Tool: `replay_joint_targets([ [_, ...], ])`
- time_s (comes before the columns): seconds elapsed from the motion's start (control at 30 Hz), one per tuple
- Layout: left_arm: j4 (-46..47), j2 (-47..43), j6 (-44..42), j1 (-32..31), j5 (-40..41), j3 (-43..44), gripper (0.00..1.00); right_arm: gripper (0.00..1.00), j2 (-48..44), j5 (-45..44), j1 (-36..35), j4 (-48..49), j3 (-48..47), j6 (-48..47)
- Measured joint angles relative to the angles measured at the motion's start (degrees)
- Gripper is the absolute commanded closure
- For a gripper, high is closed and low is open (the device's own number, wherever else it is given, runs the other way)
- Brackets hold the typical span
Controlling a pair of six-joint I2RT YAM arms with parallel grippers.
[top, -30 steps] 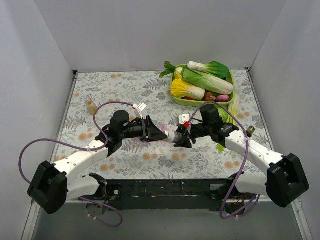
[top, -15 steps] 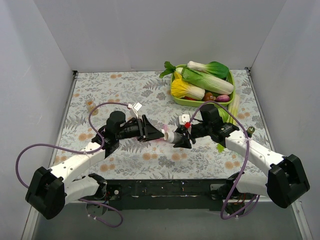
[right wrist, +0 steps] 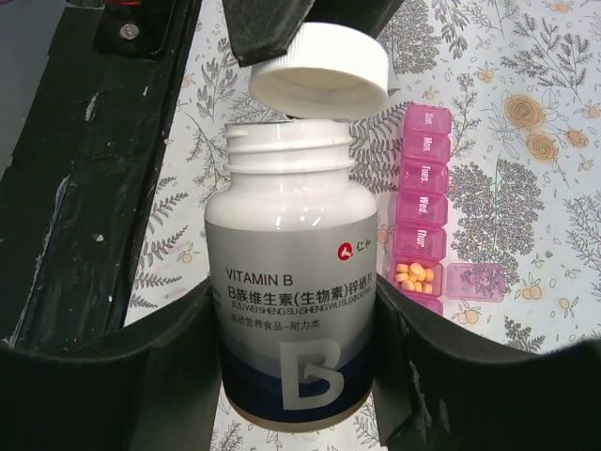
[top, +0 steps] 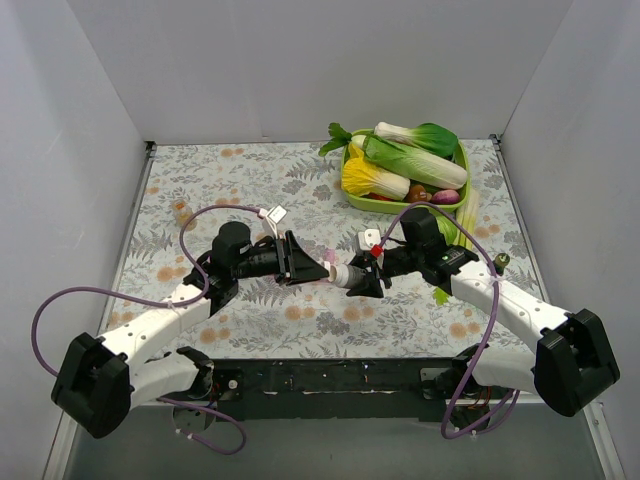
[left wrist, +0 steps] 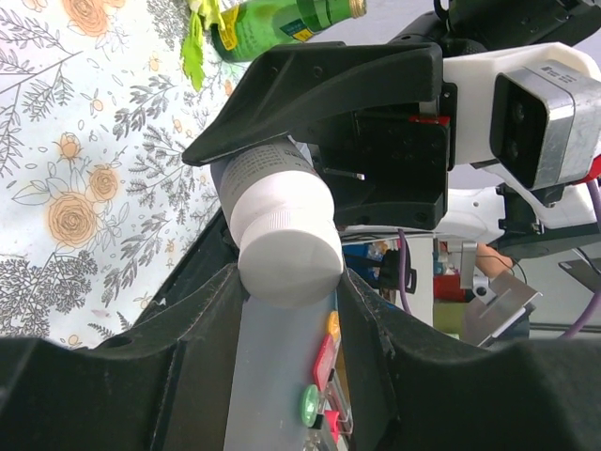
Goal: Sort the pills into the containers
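My right gripper (right wrist: 296, 301) is shut on a white and blue vitamin B bottle (right wrist: 293, 282), held tilted with its threaded mouth uncovered. Just above that mouth is the white ribbed cap (right wrist: 319, 80), and my left gripper (left wrist: 289, 272) is shut on it (left wrist: 289, 249). Both grippers meet over the middle of the table, left (top: 318, 268) and right (top: 365, 278). The pink containers strip (right wrist: 423, 202) lies on the cloth left of the bottle. One compartment is open, its lid (right wrist: 477, 280) flipped aside, and it holds several yellow pills (right wrist: 414, 276).
A green tray (top: 352, 196) piled with toy vegetables stands at the back right. A small bottle (top: 181, 210) is at the far left of the floral cloth. A green bottle (left wrist: 282, 19) lies near the right arm. Grey walls close three sides.
The left arm has moved only slightly, with the cap still in its gripper at the bottle mouth. The right arm and bottle have stayed put.
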State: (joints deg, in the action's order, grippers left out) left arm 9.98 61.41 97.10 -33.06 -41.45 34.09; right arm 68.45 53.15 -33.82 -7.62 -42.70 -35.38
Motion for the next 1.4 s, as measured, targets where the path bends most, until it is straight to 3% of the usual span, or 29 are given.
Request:
replay_joint_targets([
  [0.4,1.2,2.9,0.5,-0.3,-2.6,0.0,0.88,0.97,0.1,0.6,0.0,0.0,0.0,0.9],
  [0.97,0.7,3.0,1.6,-1.2,1.9,0.0,0.9,0.99,2.5,-5.9,-1.9,-0.1,-1.6,2.9],
  [1.4,-13.7,5.0,-3.7,-2.3,6.7,8.4,0.92,0.99,3.3,-12.4,-3.8,-2.8,-3.4,2.1],
])
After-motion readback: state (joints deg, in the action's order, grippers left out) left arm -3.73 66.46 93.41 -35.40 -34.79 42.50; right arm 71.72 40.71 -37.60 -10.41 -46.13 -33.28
